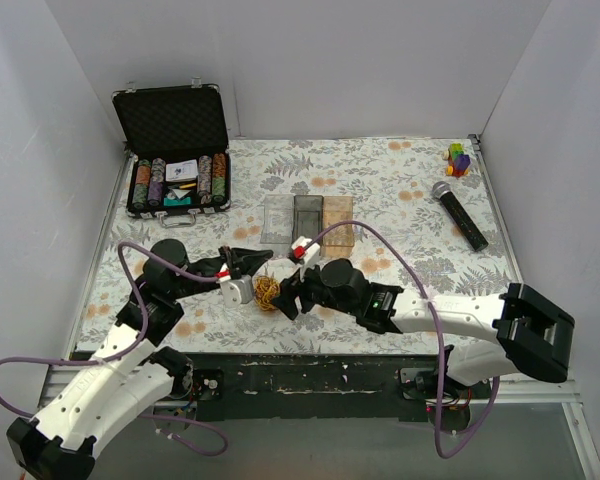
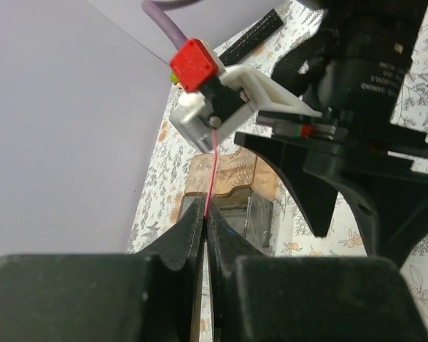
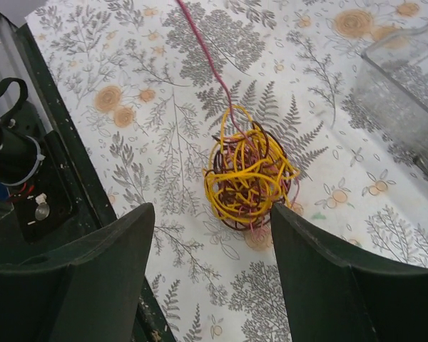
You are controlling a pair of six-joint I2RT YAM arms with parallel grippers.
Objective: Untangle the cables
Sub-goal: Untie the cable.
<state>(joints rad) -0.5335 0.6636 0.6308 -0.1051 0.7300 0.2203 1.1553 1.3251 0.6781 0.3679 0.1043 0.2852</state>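
Note:
The cables [image 3: 248, 174] are a small ball of thin yellow, pink and dark wires on the flowered table; the ball also shows in the top view [image 1: 267, 291]. A pink strand [image 3: 203, 53] runs out of the ball up to my left gripper. My left gripper [image 2: 205, 206] is shut on that pink strand [image 2: 212, 171], and sits just behind the ball in the top view [image 1: 248, 262]. My right gripper [image 3: 212, 210] is open, its fingers wide apart just short of the ball, with nothing between them; in the top view [image 1: 290, 292] it is right of the ball.
A clear plastic organiser box [image 1: 308, 222] stands behind the ball, also in the right wrist view [image 3: 406, 92]. An open case of poker chips [image 1: 177, 180] is at the far left. A microphone [image 1: 459, 215] and a small coloured toy [image 1: 459, 158] lie far right. The table's dark front edge [image 3: 64, 135] is close.

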